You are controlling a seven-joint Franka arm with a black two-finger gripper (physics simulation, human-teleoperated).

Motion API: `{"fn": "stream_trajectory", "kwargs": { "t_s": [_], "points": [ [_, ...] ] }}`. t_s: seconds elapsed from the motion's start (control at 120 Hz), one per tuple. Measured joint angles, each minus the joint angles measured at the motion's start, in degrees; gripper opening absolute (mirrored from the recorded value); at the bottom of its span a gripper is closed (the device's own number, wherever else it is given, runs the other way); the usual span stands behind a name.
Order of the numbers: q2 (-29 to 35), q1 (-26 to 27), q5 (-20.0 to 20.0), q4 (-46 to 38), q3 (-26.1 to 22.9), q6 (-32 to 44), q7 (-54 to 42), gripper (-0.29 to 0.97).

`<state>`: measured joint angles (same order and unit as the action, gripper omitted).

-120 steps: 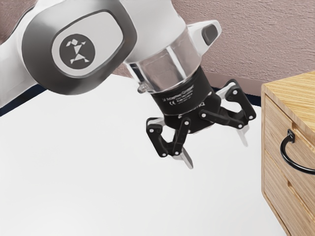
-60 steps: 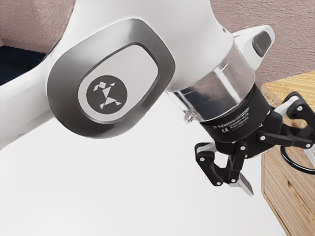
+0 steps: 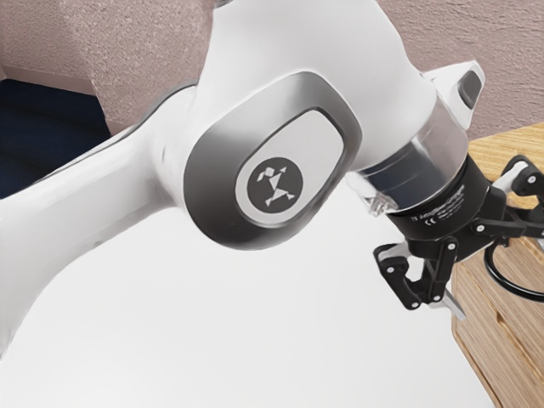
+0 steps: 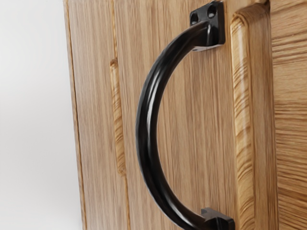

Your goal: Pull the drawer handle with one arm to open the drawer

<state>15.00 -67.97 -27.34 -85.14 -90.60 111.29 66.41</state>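
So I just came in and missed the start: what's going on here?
A Franka arm reaches across the white table to a wooden drawer cabinet. Its gripper is open, right at the black curved drawer handle, which the wrist camera faces closely. The handle is not yet gripped.

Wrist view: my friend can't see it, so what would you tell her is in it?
A glossy black curved drawer handle arches close up across a light wooden drawer front, fixed to it by a small black mounting plate at each end. Past the wood's edge is a plain white table.
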Motion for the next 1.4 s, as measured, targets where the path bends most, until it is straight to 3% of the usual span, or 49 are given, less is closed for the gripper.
{"fn": "stream_trajectory", "kwargs": {
  "t_s": [0.65,0.75,0.95,1.025,1.117,1.283,1.35,1.4],
  "points": [
    [1.25,-2.23,1.07,-4.29,-0.73,-1.72,-0.04,0.66],
    [1.32,-0.64,2.05,-4.1,3.1,-5.29,-0.58,0.66],
    [1.4,2.23,7.78,-4.22,7.24,-13.69,-1.77,0.65],
    [1.54,6.76,11.61,-4.24,12.92,-19.14,-2.16,0.64],
    [1.59,1.7,15.6,-4.32,20.01,-25.84,-2.49,0.63],
    [1.59,0.64,21.01,-2.56,28.2,-34.95,-3.06,0.63],
    [1.6,0.7,21.74,2.71,31.43,-37.24,-3.68,0.65],
    [1.54,0.82,19.71,5.87,35.96,-38.25,-4.98,0.66]
  ]
}}
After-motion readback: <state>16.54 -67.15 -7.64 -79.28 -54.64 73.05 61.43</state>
